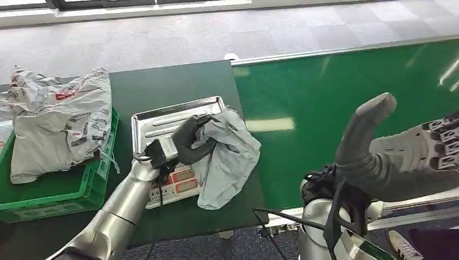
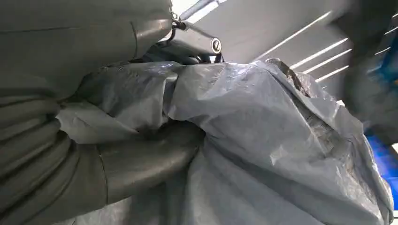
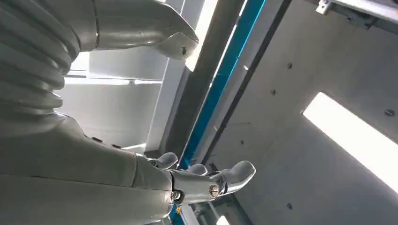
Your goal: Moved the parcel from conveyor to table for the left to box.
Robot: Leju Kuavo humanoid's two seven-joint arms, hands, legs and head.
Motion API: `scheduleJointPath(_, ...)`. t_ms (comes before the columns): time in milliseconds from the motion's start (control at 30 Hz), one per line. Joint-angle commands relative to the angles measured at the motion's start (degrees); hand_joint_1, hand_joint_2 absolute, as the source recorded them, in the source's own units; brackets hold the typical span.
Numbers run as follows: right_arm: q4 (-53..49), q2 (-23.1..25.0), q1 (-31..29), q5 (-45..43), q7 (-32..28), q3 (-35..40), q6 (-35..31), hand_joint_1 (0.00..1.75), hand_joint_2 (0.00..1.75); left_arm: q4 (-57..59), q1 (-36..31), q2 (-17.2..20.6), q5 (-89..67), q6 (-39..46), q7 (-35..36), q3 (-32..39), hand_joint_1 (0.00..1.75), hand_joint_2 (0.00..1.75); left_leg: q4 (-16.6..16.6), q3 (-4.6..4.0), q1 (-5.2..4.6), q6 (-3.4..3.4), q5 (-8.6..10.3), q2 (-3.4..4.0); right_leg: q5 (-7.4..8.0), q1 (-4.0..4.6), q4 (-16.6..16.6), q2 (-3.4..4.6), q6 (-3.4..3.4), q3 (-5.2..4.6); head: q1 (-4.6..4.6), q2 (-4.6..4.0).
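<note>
Dark table (image 1: 178, 86) beside green conveyor (image 1: 346, 108): my left hand (image 1: 187, 142) grips the grey parcel (image 1: 227, 157) over the metal tray (image 1: 162, 122); my right hand (image 1: 379, 151), fingers spread, holds nothing

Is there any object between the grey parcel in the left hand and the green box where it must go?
Nothing visible blocks it. The left hand grips the grey parcel over the metal tray; the green box beside it already holds other parcels.
</note>
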Motion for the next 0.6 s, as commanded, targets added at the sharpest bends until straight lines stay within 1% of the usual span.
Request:
scheduleJointPath(33,1.20,-0.26,2.80,1.22,-0.05,-5.29,-0.18,0.00,1.75,-12.73,-1.66,1.23,-11.47,28.17,4.22,16.97,1.75,1.75,-0.03,0.03,0.06,0.08,-0.01,0.02,0.03,0.06,-0.09,0.14,-0.04,0.05,0.00,0.00)
scheduleJointPath(67,1.38,-0.26,2.99,1.52,-0.05,-5.29,-0.18,0.00,1.75,-11.46,-2.46,1.48,-18.83,38.80,5.26,18.29,1.75,1.75,-0.06,0.06,0.06,0.09,0.00,0.06,0.06,0.07,-0.13,0.19,-0.05,0.08,0.02,0.00)
scheduleJointPath(100,1.59,-0.26,3.09,1.54,-0.05,-5.37,-0.18,0.00,1.75,-9.52,-3.41,2.50,-24.79,47.04,6.20,19.56,1.75,1.75,-0.03,0.05,0.04,0.05,0.00,0.06,0.04,0.03,-0.06,0.15,-0.04,0.05,0.00,0.00)
scheduleJointPath(200,2.45,-0.26,2.71,1.40,-0.05,-5.49,-0.18,0.00,1.75,-6.46,-5.17,5.46,-33.36,59.32,8.85,23.04,1.75,1.75,-0.19,0.15,0.08,0.09,0.09,0.10,0.15,0.08,-0.24,0.28,-0.11,0.13,-0.02,0.00)
scheduleJointPath(300,4.03,-0.26,2.28,1.27,-0.05,-6.00,-0.18,0.00,1.75,-4.29,-7.14,7.85,-36.02,63.81,10.37,26.33,1.75,1.75,-0.16,0.17,0.08,0.04,0.06,0.11,0.10,0.08,-0.18,0.27,-0.11,0.12,0.00,0.00)
scheduleJointPath(367,5.16,-0.26,2.12,1.26,-0.05,-6.64,-0.18,0.00,1.75,-3.93,-7.82,8.85,-36.02,65.10,10.48,28.39,1.75,1.75,-0.31,0.29,0.11,0.03,0.14,0.24,0.20,0.11,-0.34,0.48,-0.15,0.18,0.00,0.00)
scheduleJointPath(400,5.82,-0.26,2.03,1.10,-0.05,-6.54,-0.18,0.00,1.75,-3.55,-8.35,9.56,-40.66,66.56,12.21,30.81,1.75,1.75,-0.07,0.12,0.10,-0.02,0.05,0.20,0.10,0.09,-0.09,0.33,-0.08,0.06,0.00,0.00)
scheduleJointPath(433,6.00,-0.26,1.97,1.28,-0.05,-6.57,-0.18,0.00,1.75,-4.18,-8.50,9.28,-45.33,66.56,13.44,33.12,1.75,1.75,-0.11,0.15,0.16,0.01,0.07,0.18,0.13,0.16,-0.17,0.36,-0.09,0.12,0.02,0.00)
scheduleJointPath(467,6.46,-0.26,2.02,1.43,-0.05,-6.51,-0.18,0.00,1.75,-6.29,-8.72,8.11,-58.86,66.56,16.30,39.02,1.75,1.75,-0.18,0.22,0.16,0.01,0.08,0.32,0.18,0.17,-0.21,0.52,-0.13,0.11,0.00,0.00)
scheduleJointPath(500,6.59,-0.26,2.13,1.57,-0.01,-6.56,-0.18,0.00,1.75,-8.00,-9.20,7.64,-71.03,66.56,19.60,42.80,1.75,1.75,-0.13,0.19,0.12,-0.04,0.05,0.44,0.18,0.12,-0.11,0.56,-0.18,0.02,-0.02,0.00)
scheduleJointPath(533,6.64,-0.26,2.13,1.69,0.19,-6.53,-0.18,0.00,1.75,-7.54,-9.48,7.99,-76.28,66.56,22.00,43.54,1.75,1.75,-0.18,0.23,0.12,-0.02,0.07,0.49,0.20,0.12,-0.16,0.63,-0.19,0.03,0.00,0.00)
scheduleJointPath(567,6.52,-0.26,2.13,2.93,1.23,-6.57,-0.18,0.00,1.75,-3.17,-10.52,10.11,-82.37,66.56,26.76,42.28,1.75,1.75,-0.15,0.22,0.18,-0.02,0.06,0.51,0.20,0.18,-0.17,0.67,-0.20,0.03,-0.02,0.00)
scheduleJointPath(600,6.67,-0.26,2.12,3.70,1.93,-6.48,-0.18,0.00,1.75,-2.33,-9.47,14.60,-82.37,66.56,33.23,36.22,1.75,1.75,-0.11,0.15,0.17,-0.03,0.07,0.36,0.16,0.17,-0.11,0.51,-0.19,0.01,-0.02,0.00)
